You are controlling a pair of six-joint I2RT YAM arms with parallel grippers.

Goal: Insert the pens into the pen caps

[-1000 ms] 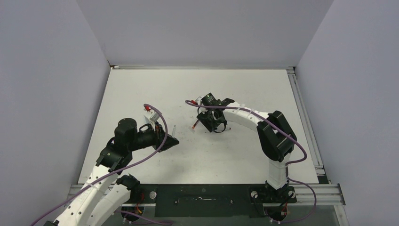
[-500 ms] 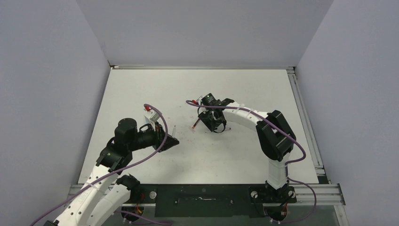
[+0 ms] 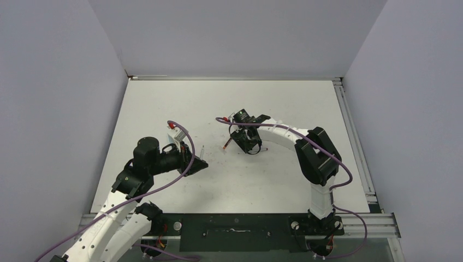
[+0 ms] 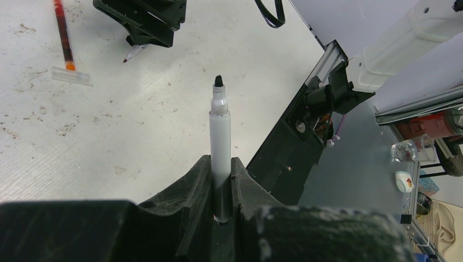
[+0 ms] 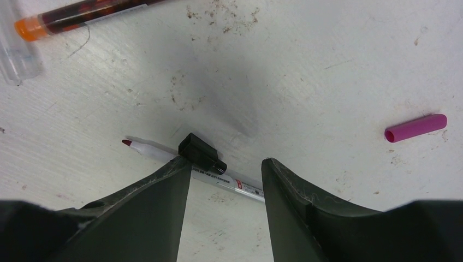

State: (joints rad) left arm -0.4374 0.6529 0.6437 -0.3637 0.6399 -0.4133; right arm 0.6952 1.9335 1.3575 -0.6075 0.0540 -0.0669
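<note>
My left gripper (image 4: 221,161) is shut on a pale grey-white pen (image 4: 220,131), which juts out past the fingers with its black tip bare. My right gripper (image 5: 225,164) hangs open just above the table. Its fingers straddle a white pen with a red tip (image 5: 147,148) that lies flat. A black cap (image 5: 201,153) rests against that pen by the left finger. A magenta cap (image 5: 416,127) lies apart to the right. A red pen with an orange end (image 5: 82,13) lies beside a clear cap (image 5: 13,52). From above, the right gripper (image 3: 248,144) is at mid table and the left gripper (image 3: 199,164) is nearer the front.
The table (image 3: 284,180) is white and scuffed, with grey walls on three sides. A black rail (image 4: 284,158) runs along the near edge. The right arm's purple cable (image 3: 229,119) loops above its wrist.
The right gripper's jaws have drawn a little closer together around the red-tipped pen. The left arm and its pen have not moved.
</note>
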